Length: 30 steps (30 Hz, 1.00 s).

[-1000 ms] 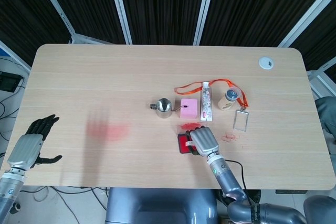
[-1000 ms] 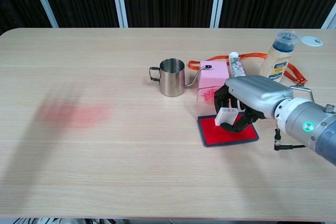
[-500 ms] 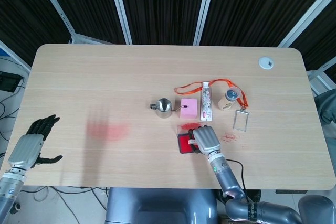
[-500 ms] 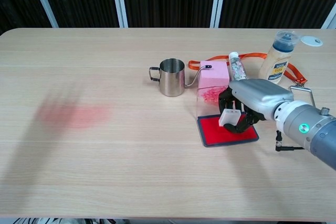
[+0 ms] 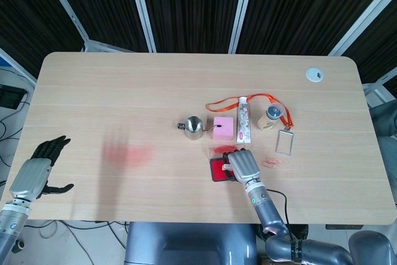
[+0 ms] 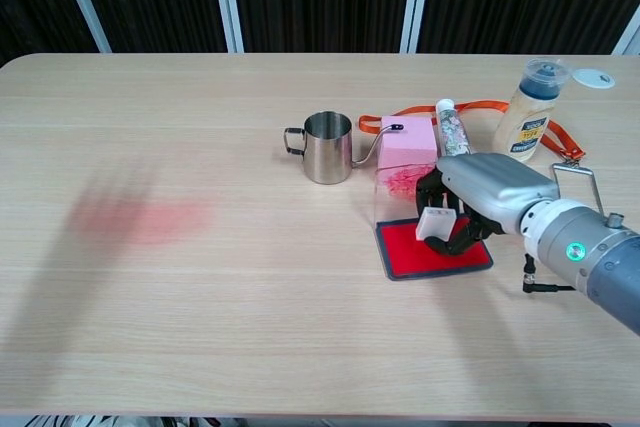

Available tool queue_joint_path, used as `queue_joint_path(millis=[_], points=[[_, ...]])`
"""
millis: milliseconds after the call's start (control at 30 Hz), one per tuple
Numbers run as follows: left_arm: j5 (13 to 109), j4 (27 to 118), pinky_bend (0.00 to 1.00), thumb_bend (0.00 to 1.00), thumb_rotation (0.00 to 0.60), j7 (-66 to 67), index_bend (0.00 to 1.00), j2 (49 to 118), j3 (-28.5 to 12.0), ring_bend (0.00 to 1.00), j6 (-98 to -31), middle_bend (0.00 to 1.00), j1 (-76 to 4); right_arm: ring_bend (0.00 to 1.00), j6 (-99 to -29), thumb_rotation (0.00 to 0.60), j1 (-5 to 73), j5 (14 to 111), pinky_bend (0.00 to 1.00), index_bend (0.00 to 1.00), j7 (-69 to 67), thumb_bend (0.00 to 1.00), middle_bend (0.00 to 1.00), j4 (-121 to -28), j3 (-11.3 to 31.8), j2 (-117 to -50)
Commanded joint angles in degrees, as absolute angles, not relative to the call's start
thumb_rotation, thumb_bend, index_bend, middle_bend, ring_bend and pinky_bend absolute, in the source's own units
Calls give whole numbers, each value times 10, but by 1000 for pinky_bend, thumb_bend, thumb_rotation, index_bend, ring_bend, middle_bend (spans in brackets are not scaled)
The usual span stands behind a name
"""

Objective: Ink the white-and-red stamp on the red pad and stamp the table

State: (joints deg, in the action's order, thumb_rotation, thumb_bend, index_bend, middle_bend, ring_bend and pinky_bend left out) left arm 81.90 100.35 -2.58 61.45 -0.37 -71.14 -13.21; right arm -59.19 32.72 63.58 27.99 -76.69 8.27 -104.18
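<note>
Step in hand, as judged: inking. The right hand [image 6: 478, 209] grips the white-and-red stamp [image 6: 436, 222], its fingers [image 6: 447, 239] curled around the stamp body. The stamp sits enclosed in those fingers, over the far part of the red pad [image 6: 420, 256]; whether its face touches the pad cannot be told. The next move calls for lifting the stamp clear, carrying it to a bare part of the counter [image 6: 250, 277] beside the pad, and pressing it squarely down. The left hand [image 5: 37, 175] hovers over the left part of the counter, fingers spread, holding nothing.
</note>
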Motion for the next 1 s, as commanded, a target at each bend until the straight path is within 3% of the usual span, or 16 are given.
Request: queue_joint_path(millis=[33, 1000], points=[[820, 1003, 0, 2, 600, -25, 0, 615, -4, 0, -712, 0, -132, 502, -593, 600, 326, 635, 454, 771, 280, 605, 667, -768, 82, -1041], [821, 1004, 0, 2, 600, -25, 0, 615, -3, 0, -714, 0, -132, 502, -610, 600, 325, 637, 455, 773, 288, 605, 668, -798, 80, -1029]])
